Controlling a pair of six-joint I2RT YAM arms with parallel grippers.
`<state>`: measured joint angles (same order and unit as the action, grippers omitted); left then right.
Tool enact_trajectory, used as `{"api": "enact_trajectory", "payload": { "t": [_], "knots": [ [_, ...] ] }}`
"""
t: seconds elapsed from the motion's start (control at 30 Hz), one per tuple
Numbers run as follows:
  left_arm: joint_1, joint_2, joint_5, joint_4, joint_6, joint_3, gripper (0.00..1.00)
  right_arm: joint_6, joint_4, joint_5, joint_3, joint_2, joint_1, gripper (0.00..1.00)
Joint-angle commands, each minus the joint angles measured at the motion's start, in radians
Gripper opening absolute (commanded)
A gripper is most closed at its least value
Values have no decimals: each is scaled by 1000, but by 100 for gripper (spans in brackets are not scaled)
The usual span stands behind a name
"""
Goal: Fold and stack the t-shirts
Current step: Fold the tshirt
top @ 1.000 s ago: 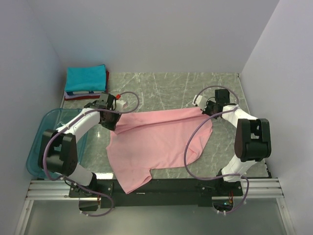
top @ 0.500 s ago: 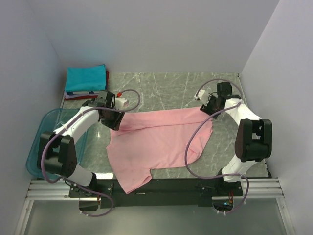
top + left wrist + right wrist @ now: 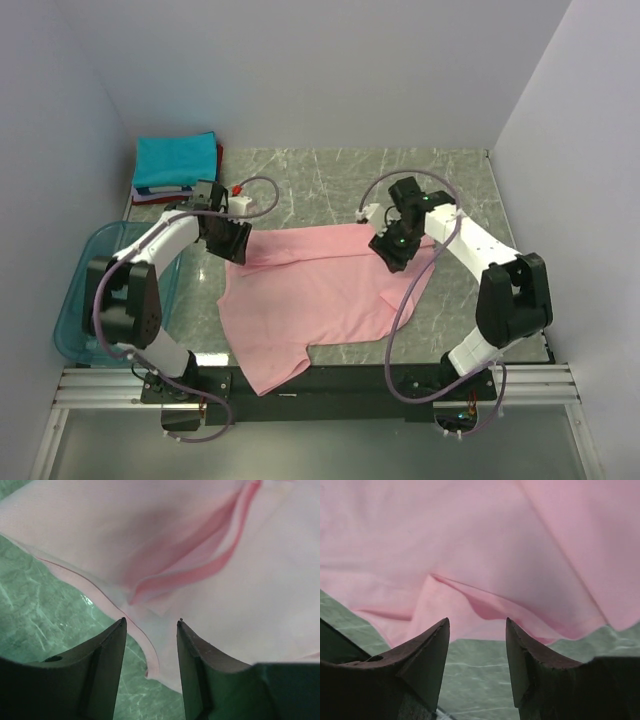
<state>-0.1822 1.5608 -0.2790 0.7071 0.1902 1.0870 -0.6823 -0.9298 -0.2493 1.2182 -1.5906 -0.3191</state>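
The pink t-shirt [image 3: 320, 290] lies spread on the table [image 3: 330, 175], one corner hanging past the table's near edge. Since the earlier frames my right gripper [image 3: 392, 250] has moved from the shirt's far right corner inward and toward the near side; my left gripper [image 3: 228, 240] stays at the far left corner. Both grippers stand with fingers apart, gripping nothing; the left straddles the hem; the right is over a creased fold. The cloth is plain, pale and softly wrinkled. A folded teal t-shirt [image 3: 175, 158] tops a stack beyond the pink shirt's far left corner; the blue bin [image 3: 85, 290] sits to the shirt's left.
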Motion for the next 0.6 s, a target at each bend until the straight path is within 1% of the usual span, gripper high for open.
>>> {"api": "enact_trajectory", "payload": {
  "t": [0.0,0.07,0.3,0.43,0.57],
  "knots": [
    [23,62,-35,-17,-43,59,50,124,-41,51,-37,26,-84,56],
    [30,93,-38,-18,-46,60,51,156,-23,73,-48,6,-141,56],
    [30,140,-25,-40,-48,28,52,202,-18,102,-55,-88,-267,57],
    [30,153,-16,-52,-44,16,52,213,9,185,-91,-127,-299,57],
    [30,169,-8,-61,-46,14,52,216,34,237,-115,-160,-302,56]
  ]
}}
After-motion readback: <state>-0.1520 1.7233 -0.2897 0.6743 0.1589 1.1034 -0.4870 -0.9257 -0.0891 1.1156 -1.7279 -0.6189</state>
